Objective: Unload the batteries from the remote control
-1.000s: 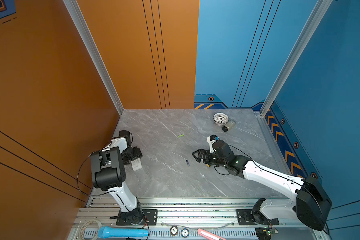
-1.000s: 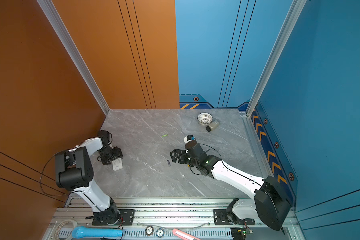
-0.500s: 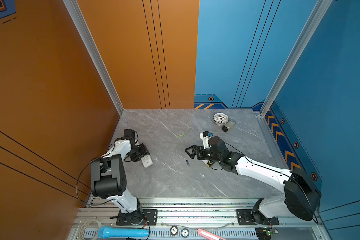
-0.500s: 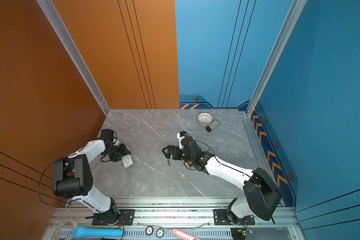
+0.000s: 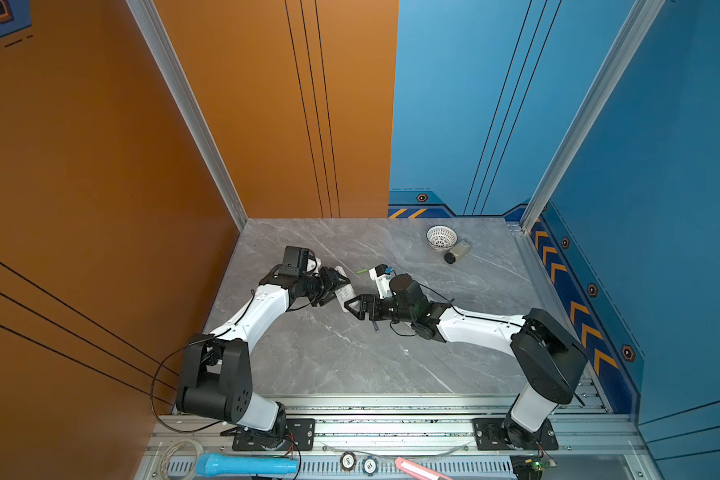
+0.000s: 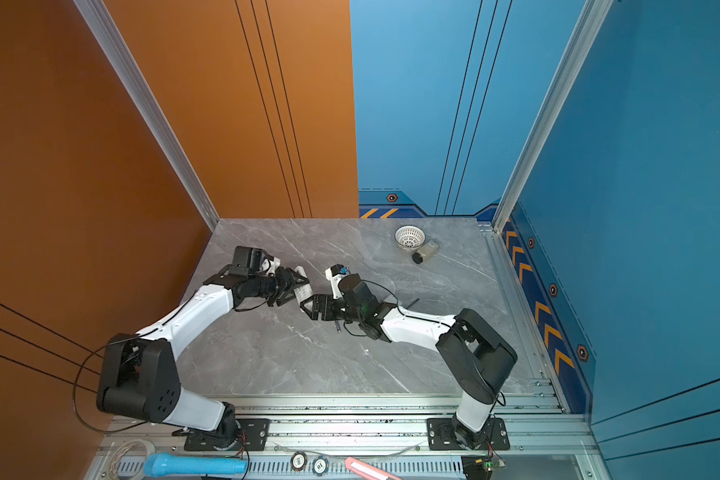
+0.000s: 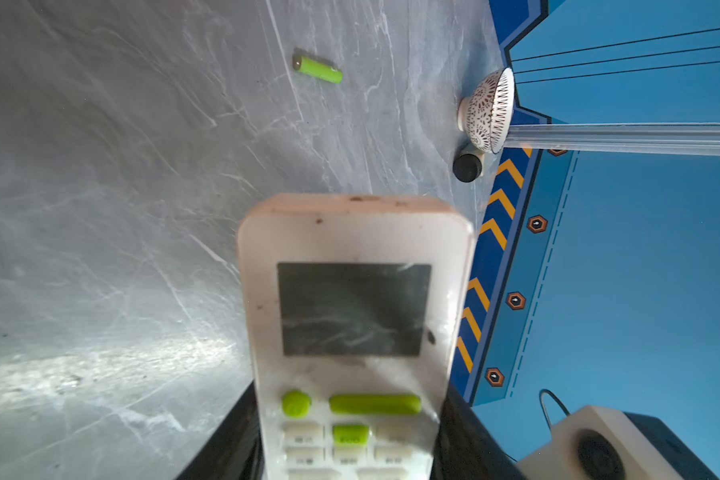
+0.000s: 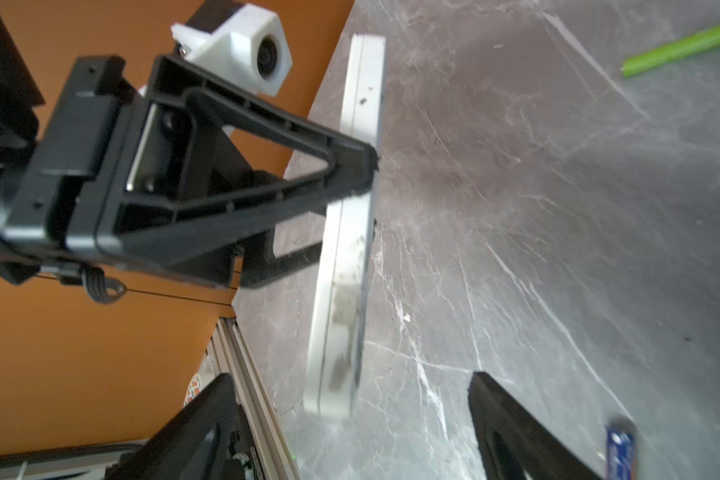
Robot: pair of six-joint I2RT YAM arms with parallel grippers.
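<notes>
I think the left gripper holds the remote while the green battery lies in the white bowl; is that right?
Not quite: the green battery lies on the table, apart from the bowl, as the left wrist view shows. The left gripper does hold the remote.

A white remote control [image 5: 344,294] with a grey screen and green buttons is held up tilted in the left gripper just left of centre in both top views, with a light green battery [image 5: 361,271] lying just above it and a bluish battery [image 5: 376,328] lying lower right.
</notes>
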